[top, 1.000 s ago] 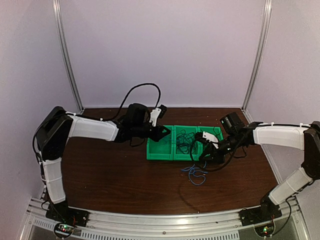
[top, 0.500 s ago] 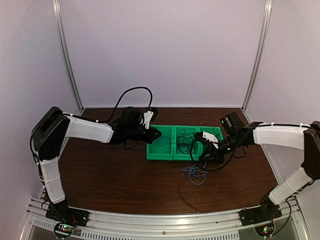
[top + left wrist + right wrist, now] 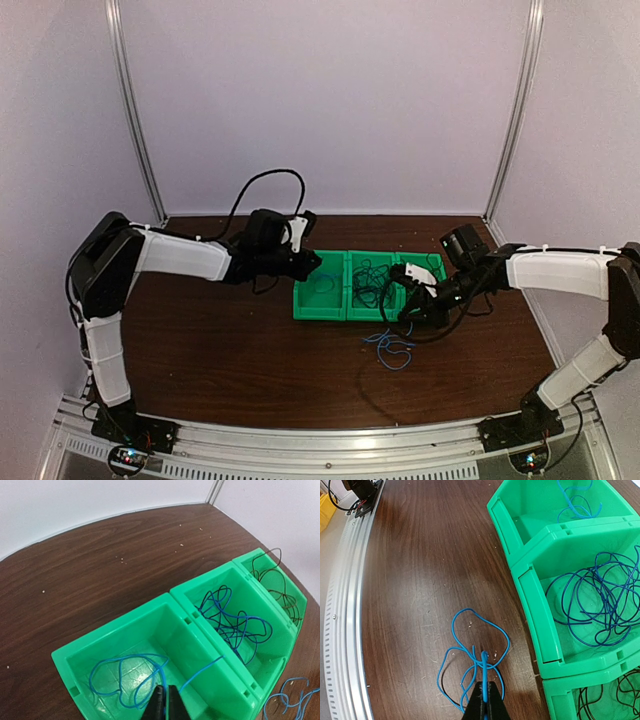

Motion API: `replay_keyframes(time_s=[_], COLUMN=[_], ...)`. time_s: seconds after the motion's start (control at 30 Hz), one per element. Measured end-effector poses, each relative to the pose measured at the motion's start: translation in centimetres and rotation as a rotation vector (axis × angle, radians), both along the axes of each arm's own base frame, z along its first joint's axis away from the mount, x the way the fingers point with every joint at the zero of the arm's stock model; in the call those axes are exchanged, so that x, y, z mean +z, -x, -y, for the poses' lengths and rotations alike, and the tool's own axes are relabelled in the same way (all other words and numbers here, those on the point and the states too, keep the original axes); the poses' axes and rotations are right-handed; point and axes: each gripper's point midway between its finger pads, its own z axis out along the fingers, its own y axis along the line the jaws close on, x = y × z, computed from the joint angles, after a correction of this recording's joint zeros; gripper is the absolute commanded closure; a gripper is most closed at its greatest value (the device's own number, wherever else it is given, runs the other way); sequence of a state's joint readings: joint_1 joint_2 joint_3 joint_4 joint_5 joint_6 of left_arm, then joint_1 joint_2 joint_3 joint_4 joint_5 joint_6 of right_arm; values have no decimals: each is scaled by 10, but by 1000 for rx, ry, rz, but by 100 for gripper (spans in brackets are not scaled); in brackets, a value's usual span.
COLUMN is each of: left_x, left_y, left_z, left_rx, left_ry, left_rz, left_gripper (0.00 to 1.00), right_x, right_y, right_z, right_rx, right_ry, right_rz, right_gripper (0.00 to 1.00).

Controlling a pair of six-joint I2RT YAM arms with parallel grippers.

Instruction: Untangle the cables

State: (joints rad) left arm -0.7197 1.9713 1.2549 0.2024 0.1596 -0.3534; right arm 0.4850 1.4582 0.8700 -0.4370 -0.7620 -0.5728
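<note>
Three joined green bins (image 3: 125,630) sit mid-table. My left gripper (image 3: 166,688) hangs over the left bin, just opening around a light blue cable (image 3: 139,654) that loops on that bin's floor. One end of the cable leans on the divider wall. The middle bin holds a dark blue tangle (image 3: 230,622) and the right bin holds black cables (image 3: 285,600). My right gripper (image 3: 485,684) is low over the table in front of the bins, shut on a second light blue cable (image 3: 465,609) whose loops lie on the wood. From above, the left gripper (image 3: 312,262) and right gripper (image 3: 408,312) flank the bins.
The bins (image 3: 322,312) stand in a row on the brown table (image 3: 220,350). An aluminium rail (image 3: 345,605) runs along the table's near edge. White walls and corner posts (image 3: 135,110) enclose the back and sides.
The left gripper drew back to the left from over the left bin, then edged slightly right again, and began to open around its cable. The right arm and its cable stayed put.
</note>
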Motion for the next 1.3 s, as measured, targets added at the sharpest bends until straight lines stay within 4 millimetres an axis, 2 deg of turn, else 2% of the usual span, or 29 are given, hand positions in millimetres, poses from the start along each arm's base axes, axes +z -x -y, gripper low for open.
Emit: replay_keyframes(time_s=[0.07, 0.17, 0.33, 0.4, 0.47, 0.53, 0.63, 0.73, 0.8, 0.9, 1.07, 1.3], left_x=[-2, -6, -5, 4, 23, 49, 84, 100, 96, 80, 50, 59], left_y=[1, 1, 1, 9, 24, 43, 79, 115, 128, 140, 159, 166], left_z=[-1, -3, -10, -16, -20, -17, 0, 21, 28, 26, 20, 26], left_rx=[-2, 3, 23, 13, -18, -72, -182, -295, -339, -366, -400, -431], left_ry=[-9, -33, -70, -77, -76, -53, -1, 49, 68, 79, 80, 127], left_rz=[-6, -17, -3, 27, 75, 160, 279, 342, 340, 316, 261, 300], left_gripper=[69, 61, 55, 54, 54, 54, 55, 59, 60, 56, 54, 54], right_x=[0, 0, 0, 0, 2, 7, 26, 56, 73, 93, 112, 130], right_y=[0, 0, 0, 0, 1, 3, 0, -6, -9, -11, -9, -1], right_z=[0, 0, 0, 0, -1, -3, -10, -19, -23, -28, -35, -48], right_rx=[0, 0, 0, -1, 1, 5, 19, 39, 47, 56, 74, 112], right_ry=[0, 0, -1, -2, -9, -23, -60, -108, -136, -171, -202, -229], right_rz=[0, 0, 0, -2, -9, -30, -34, -5, 12, 25, 27, 36], right_gripper=[100, 100, 100, 100, 100, 100, 100, 100, 100, 100, 100, 100])
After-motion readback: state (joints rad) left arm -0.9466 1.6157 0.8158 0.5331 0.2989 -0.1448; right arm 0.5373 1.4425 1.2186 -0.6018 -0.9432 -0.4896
